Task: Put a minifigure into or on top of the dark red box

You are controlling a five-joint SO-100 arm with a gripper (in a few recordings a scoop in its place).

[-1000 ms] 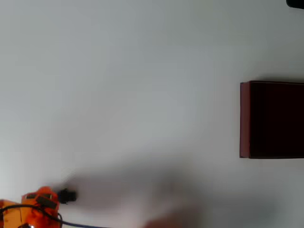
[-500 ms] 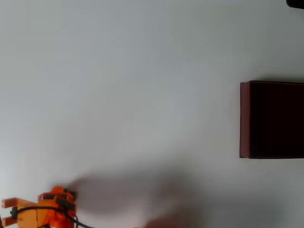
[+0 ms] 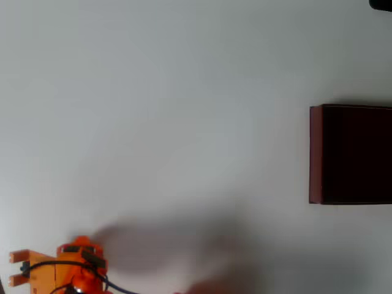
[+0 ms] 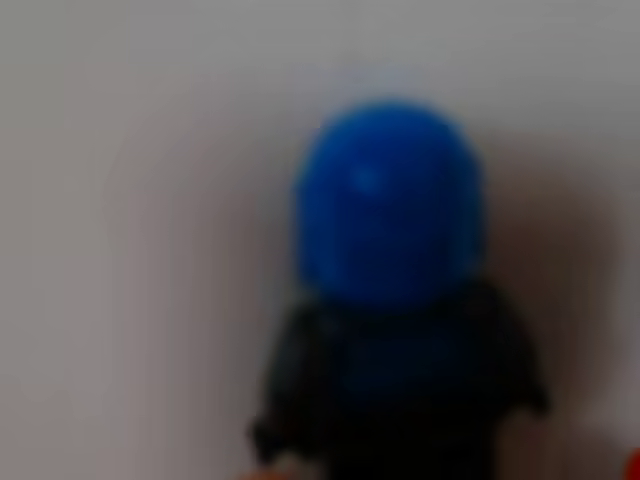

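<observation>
The minifigure (image 4: 390, 300) looms very near and blurred in the wrist view, with its bright blue round head on top and its dark body below, against the pale table. A sliver of orange shows at the lower edge under it, and how the jaws stand is not visible. In the overhead view my orange arm (image 3: 67, 269) sits at the bottom left corner with a black cable over it. The dark red box (image 3: 315, 153), with its almost black inside, lies far off at the right edge.
A white table (image 3: 171, 110) spreads between the arm and the box. A broad soft shadow (image 3: 177, 242) lies right of the arm, and a faint pinkish blur (image 3: 214, 288) touches the bottom edge.
The arm has shifted a little right along the bottom edge. The small dark part that stuck out at its right side has slipped under the orange body.
</observation>
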